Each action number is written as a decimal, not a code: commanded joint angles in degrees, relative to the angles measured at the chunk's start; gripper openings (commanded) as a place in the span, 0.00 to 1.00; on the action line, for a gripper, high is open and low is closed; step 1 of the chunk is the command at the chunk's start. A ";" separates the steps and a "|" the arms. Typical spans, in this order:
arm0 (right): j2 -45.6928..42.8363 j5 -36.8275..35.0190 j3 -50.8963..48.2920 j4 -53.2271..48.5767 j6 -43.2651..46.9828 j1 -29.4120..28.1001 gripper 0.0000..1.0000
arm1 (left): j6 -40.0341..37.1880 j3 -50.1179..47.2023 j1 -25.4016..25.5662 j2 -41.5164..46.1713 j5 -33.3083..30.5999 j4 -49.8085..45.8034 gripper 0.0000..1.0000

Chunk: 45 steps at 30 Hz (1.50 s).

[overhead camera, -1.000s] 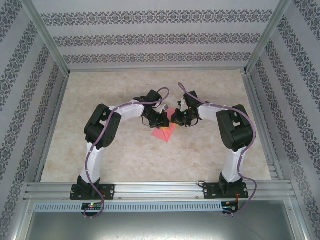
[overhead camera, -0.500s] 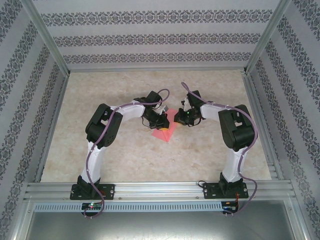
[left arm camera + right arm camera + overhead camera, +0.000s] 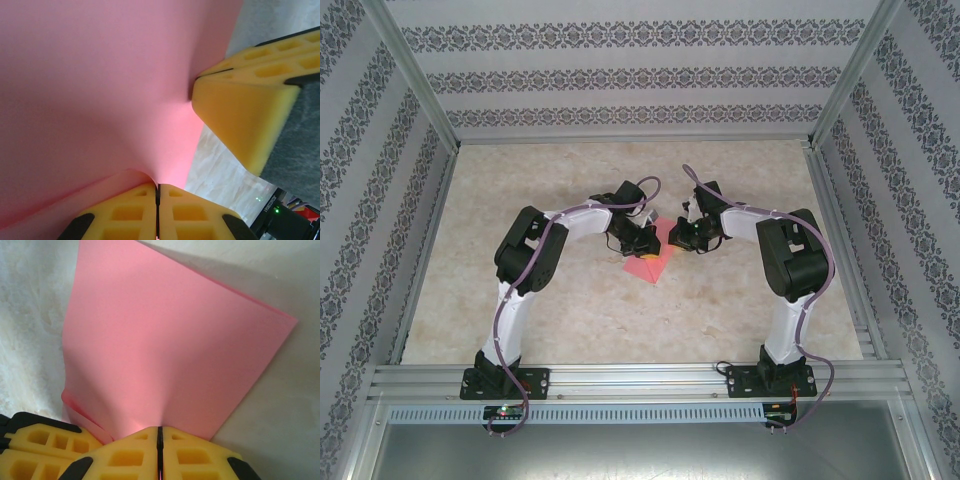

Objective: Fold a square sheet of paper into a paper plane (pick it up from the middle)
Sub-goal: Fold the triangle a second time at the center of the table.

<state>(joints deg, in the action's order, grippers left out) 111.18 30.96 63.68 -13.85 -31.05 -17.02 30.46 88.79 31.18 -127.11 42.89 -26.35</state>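
The pink-red square sheet of paper (image 3: pixel 650 266) is held between both grippers over the middle of the table. My left gripper (image 3: pixel 158 186) is shut on one edge of the sheet (image 3: pixel 100 90), which spreads away from it. My right gripper (image 3: pixel 160 429) is shut on a neighbouring edge of the sheet (image 3: pixel 165 350); a second layer shows along the sheet's lower left edge. In the top view the left gripper (image 3: pixel 645 241) and the right gripper (image 3: pixel 677 236) stand close together over the paper. The right gripper's yellow fingers (image 3: pixel 240 110) show in the left wrist view, and the left gripper's fingers (image 3: pixel 40 445) in the right wrist view.
The marbled table (image 3: pixel 570 310) has aluminium rails (image 3: pixel 640 378) along its near edge and patterned walls (image 3: pixel 630 75) on three sides. Both arms bend inward toward the centre from their bases.
Both grippers have hardly moved, and the paper lies where it was. Both grips stay as they were.
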 commanded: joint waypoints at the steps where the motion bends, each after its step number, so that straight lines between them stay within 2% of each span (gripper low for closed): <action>1: 1.42 0.11 0.00 -0.56 1.48 0.07 0.10 | 0.66 1.86 0.90 -1.33 -0.09 0.07 0.09; 45: 1.14 -0.73 -0.13 -2.17 3.03 0.12 0.09 | -3.66 3.76 2.22 -4.02 1.42 -3.18 0.12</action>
<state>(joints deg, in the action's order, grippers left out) 111.26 31.11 63.68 -13.69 -29.56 -16.99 28.45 91.26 32.64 -129.25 44.66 -26.96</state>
